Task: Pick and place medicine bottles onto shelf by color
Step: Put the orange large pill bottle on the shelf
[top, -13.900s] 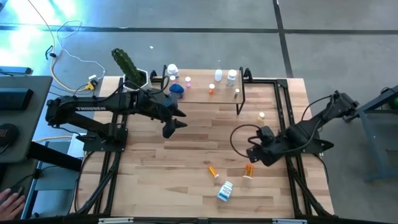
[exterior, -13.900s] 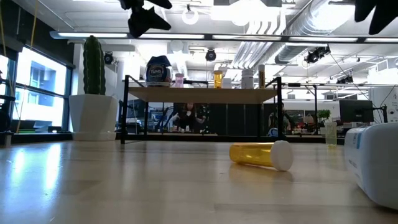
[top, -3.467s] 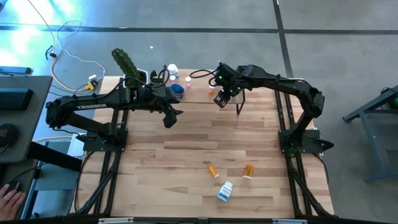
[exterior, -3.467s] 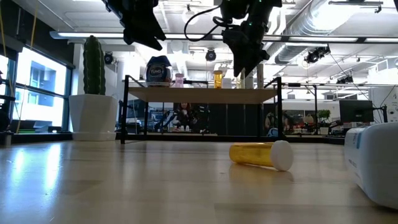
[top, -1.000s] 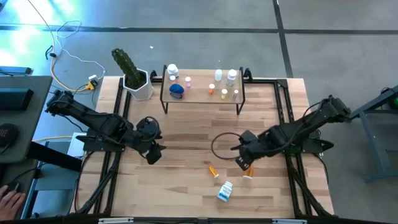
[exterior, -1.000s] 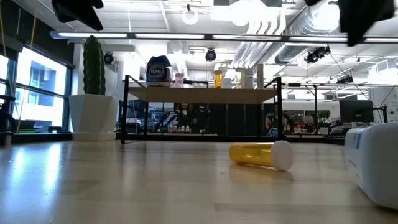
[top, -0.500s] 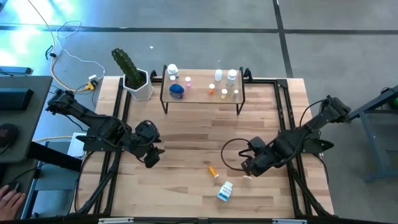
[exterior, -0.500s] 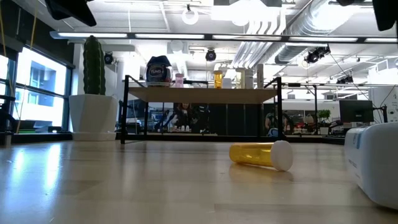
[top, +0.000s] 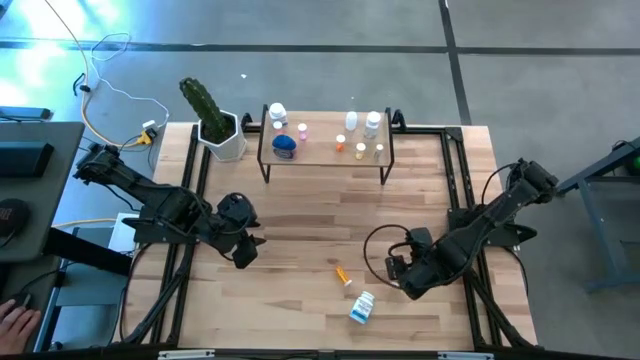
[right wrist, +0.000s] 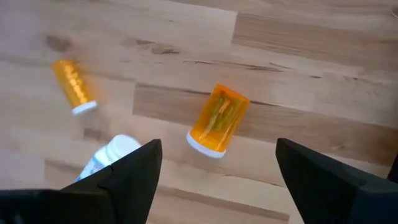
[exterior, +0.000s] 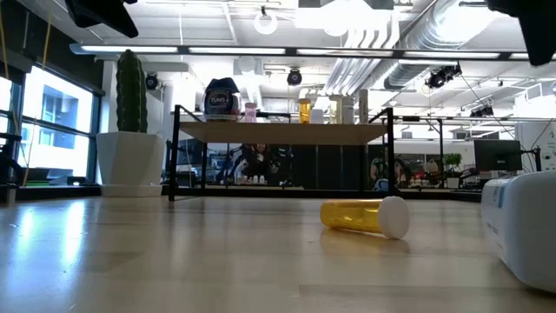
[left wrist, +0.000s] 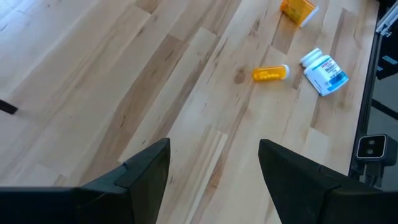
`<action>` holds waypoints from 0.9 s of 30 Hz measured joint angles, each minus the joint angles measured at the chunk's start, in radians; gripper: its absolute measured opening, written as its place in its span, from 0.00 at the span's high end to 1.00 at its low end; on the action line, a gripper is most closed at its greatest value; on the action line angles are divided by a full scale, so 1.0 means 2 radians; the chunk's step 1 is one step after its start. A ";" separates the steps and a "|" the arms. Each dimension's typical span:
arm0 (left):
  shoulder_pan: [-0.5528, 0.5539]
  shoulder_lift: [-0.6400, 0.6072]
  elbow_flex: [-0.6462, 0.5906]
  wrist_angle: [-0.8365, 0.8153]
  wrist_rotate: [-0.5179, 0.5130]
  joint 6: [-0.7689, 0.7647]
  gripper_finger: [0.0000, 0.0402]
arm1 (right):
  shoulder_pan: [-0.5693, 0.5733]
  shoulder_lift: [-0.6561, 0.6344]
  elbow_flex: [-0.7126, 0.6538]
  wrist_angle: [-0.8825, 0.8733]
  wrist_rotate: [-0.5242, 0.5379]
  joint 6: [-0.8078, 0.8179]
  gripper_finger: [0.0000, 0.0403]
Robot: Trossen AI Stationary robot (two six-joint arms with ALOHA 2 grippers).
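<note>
Three medicine bottles lie on their sides on the tabletop near its front edge: a wide orange one (right wrist: 219, 119), a thin orange vial (top: 343, 274) and a white one with a blue label (top: 362, 307). My right gripper (top: 400, 276) hangs open just above the wide orange bottle and hides it in the high view. In the right wrist view its fingers stand on either side of the bottle, clear of it. My left gripper (top: 243, 252) is open over the table's left half, with nothing between its fingers. Several bottles stand on the shelf (top: 325, 158) at the far edge.
A white pot with a green cactus (top: 215, 128) stands left of the shelf. Black frame rails (top: 190, 200) run along both sides of the table. Bare wood lies between the shelf and the loose bottles.
My right gripper has moved toward the table's near edge and now stands over the wide orange bottle, covering it in the high view. The three loose bottles have not moved.
</note>
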 joint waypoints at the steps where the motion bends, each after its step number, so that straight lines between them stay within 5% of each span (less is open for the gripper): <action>1: 0.000 0.000 0.000 0.000 0.000 0.000 0.41 | 0.000 0.006 0.000 -0.001 0.000 0.008 0.24; 13: 0.000 0.000 0.000 0.001 0.002 0.000 0.41 | -0.001 0.074 0.000 0.012 -0.006 0.108 0.24; 27: 0.000 0.000 0.000 0.001 0.002 0.014 0.41 | -0.002 0.156 0.000 0.048 -0.031 0.129 0.24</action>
